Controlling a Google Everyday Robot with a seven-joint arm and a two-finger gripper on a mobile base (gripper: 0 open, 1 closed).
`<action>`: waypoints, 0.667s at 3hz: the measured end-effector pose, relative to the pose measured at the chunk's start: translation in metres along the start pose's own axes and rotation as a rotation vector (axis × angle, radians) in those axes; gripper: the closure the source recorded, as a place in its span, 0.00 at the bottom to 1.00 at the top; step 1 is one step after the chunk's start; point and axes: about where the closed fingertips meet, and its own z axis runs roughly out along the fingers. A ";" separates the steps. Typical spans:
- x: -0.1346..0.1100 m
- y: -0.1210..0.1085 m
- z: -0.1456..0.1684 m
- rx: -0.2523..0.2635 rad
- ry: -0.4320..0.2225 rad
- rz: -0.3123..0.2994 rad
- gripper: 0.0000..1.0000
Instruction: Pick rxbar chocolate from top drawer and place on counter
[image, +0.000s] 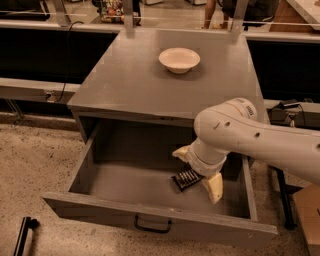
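The top drawer (120, 215) is pulled fully out of the grey cabinet, with its dark bar handle (152, 226) on the front panel. The rxbar chocolate (185, 178), black with white lettering, lies flat on the drawer floor at the right. My gripper (198, 170) is inside the drawer directly over the bar, open, with one cream finger (181, 152) behind the bar and the other (214, 187) to its front right. The bar still rests on the drawer floor. The counter (135, 75) is the cabinet's flat grey top.
A white bowl (179, 59) stands on the counter toward the back. My white arm (260, 142) reaches in from the right over the drawer's right wall. A dark leg (281, 197) stands right of the cabinet. A black object (22, 235) lies on the floor at bottom left.
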 end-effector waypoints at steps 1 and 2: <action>0.002 0.000 0.023 -0.051 -0.013 -0.026 0.00; 0.001 -0.001 0.049 -0.115 -0.025 -0.042 0.00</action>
